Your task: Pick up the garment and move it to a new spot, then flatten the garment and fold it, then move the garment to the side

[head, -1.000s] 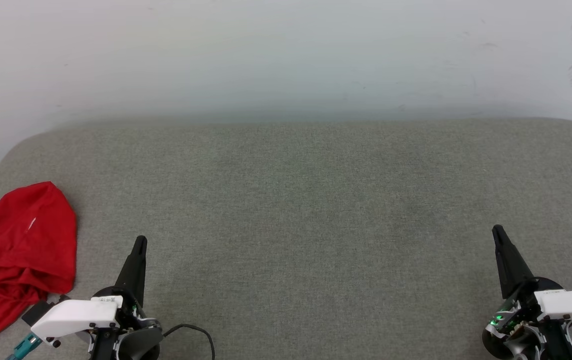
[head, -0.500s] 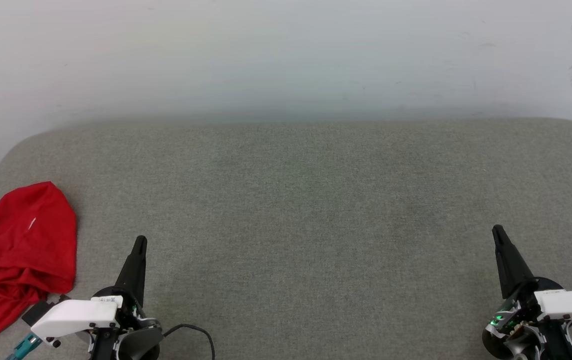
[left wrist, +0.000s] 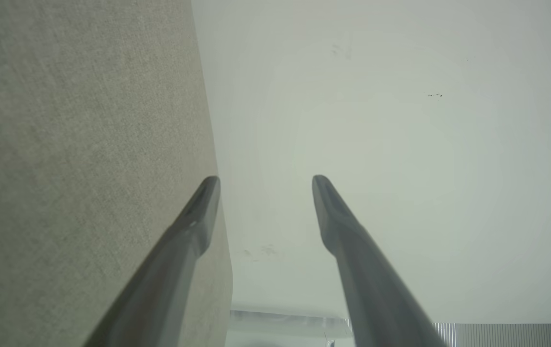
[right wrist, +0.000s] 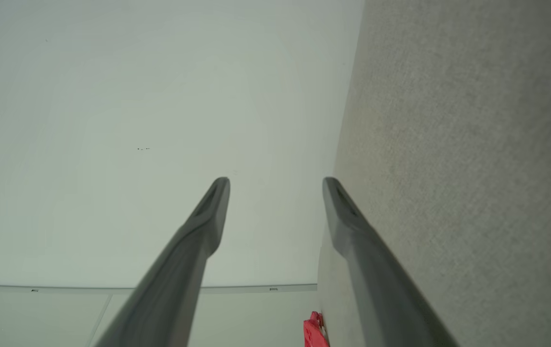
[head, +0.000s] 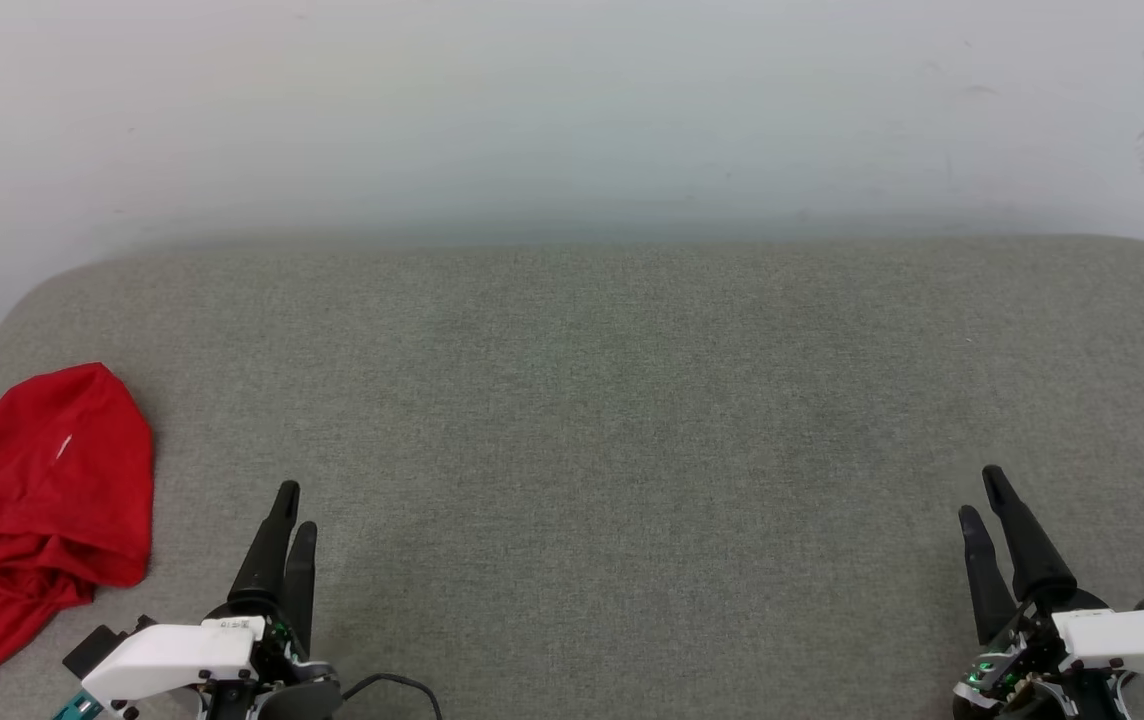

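Note:
The garment (head: 32,500), a crumpled red shirt with a bit of black-and-white print at its left edge, lies in a heap at the left end of the grey-green padded surface (head: 612,400). A sliver of the red garment (right wrist: 315,332) also peeks in at the bottom of the right wrist view. My left gripper (head: 294,508) hovers at the lower left, to the right of the heap and apart from it, open and empty. Far off at the lower right, my right gripper (head: 979,495) is also open with nothing between its fingers.
A pale wall (head: 572,110) rises directly behind the padded surface. The surface has rounded far corners, and its left edge runs just beyond the garment. A dark cable (head: 402,685) loops near my left wrist.
Both grippers have gone from shut to open within the last half second, and both arms have drawn back slightly toward the near edge. The garment lies as before.

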